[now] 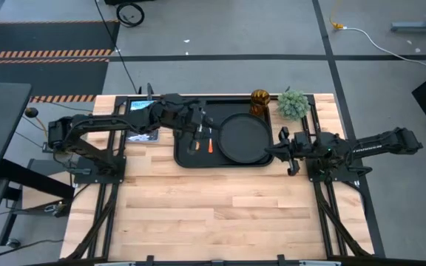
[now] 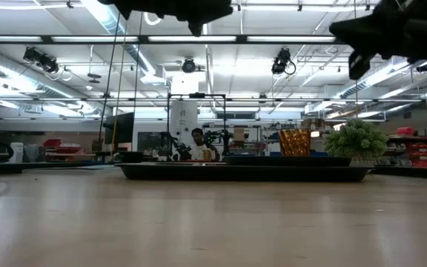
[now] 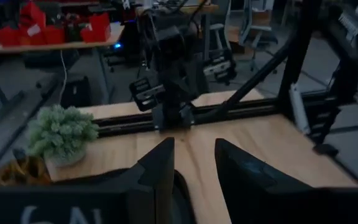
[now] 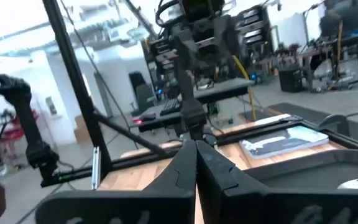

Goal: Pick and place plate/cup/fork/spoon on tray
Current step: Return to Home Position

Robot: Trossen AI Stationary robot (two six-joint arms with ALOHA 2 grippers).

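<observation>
The black tray (image 1: 186, 158) lies at the table's far middle and also shows in the low view (image 2: 161, 172). The round black plate (image 1: 244, 138) lies flat in the tray's right half. The fork (image 1: 208, 145), with its red-orange handle, lies in the tray's left half. The spoon (image 1: 195, 145) seems to lie beside it, partly under my left arm. The amber cup (image 1: 260, 98) stands at the tray's far right corner (image 2: 295, 142); I cannot tell whether it is inside the rim. My left gripper (image 3: 194, 165) is open and empty, high above the tray's left half (image 1: 202, 122). My right gripper (image 4: 196, 168) is shut and empty, raised at the tray's right edge (image 1: 283, 145).
A small green plant (image 1: 293, 104) stands right of the cup at the far edge. A blue-white picture card (image 1: 140, 118) lies left of the tray under my left arm. The near half of the wooden table (image 1: 220, 214) is bare wood. A person sits far off in the room (image 2: 196, 144).
</observation>
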